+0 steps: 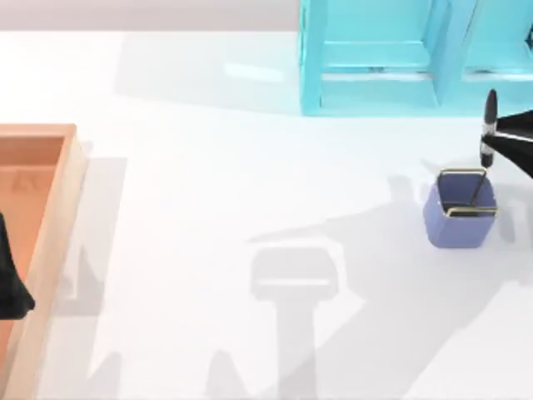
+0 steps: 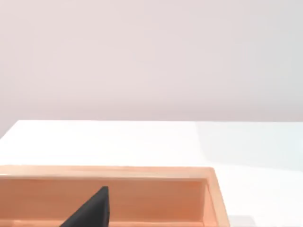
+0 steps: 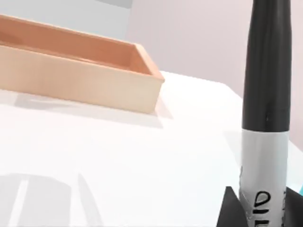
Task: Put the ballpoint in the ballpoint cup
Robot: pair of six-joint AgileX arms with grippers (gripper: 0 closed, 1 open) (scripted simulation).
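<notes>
Fingers first, left side: the left gripper (image 1: 12, 287) sits parked over the wooden tray (image 1: 62, 200) at the table's left edge, and honestly I can't tell if it's open or closed, just a dark wedge poking in. Nothing for it to do anyway.

Moving right, the blue-purple ballpoint cup (image 1: 460, 208) stands upright near the right edge, in front of the cyan shelf unit (image 1: 375, 58). Further right still, the right gripper (image 1: 497, 137) is clamped on the ballpoint (image 1: 488, 125), pinching it around the labelled white band (image 3: 262, 175), as the right wrist view shows. The pen is near upright, long axis pointing down, and its lower end looks like it's over the cup's far right corner, maybe already dipping inside. So the right arm is clearly the nearer one; I'd guess it needs a small nudge toward the cup's middle before letting go.
</notes>
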